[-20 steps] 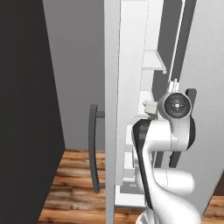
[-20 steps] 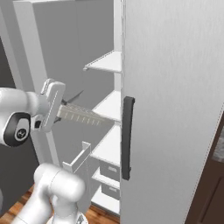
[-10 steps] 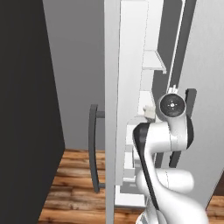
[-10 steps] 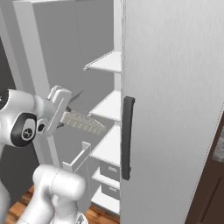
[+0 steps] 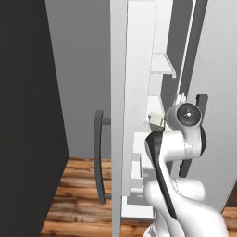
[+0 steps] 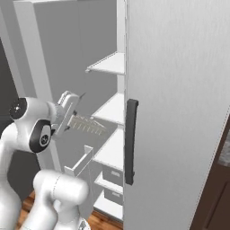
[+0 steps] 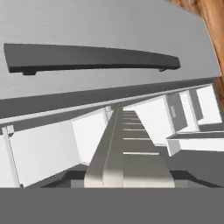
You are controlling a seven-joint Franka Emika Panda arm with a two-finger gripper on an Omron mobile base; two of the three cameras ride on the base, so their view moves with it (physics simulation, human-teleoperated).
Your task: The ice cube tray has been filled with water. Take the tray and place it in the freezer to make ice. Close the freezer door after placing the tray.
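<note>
My gripper [image 6: 71, 120] is shut on one short end of the ice cube tray [image 6: 88, 127]. The tray is held roughly level, its far end pointing into the open freezer [image 6: 108, 64] and short of the white middle shelf [image 6: 112, 110]. In the hand view the ice cube tray [image 7: 127, 151] runs straight away from me between white shelves. The water cannot be made out in the cells. The freezer door [image 5: 118, 115] stands open and is seen edge-on, with its dark handle [image 5: 98, 157] on the outside. Its white inner shelves [image 5: 140, 92] face the arm.
The fridge's other door [image 6: 179, 112] is shut, and its dark bar handle [image 6: 130, 141] sits just right of the tray. A door bin [image 6: 80, 162] juts out below my hand. Drawers [image 6: 110, 177] lie low in the compartment. A dark wall [image 5: 28, 115] stands left of the open door.
My hand has shifted a little down and toward the shelves, carrying the tray with it. The arm's upper joints have shifted slightly to the right. The doors have not moved.
</note>
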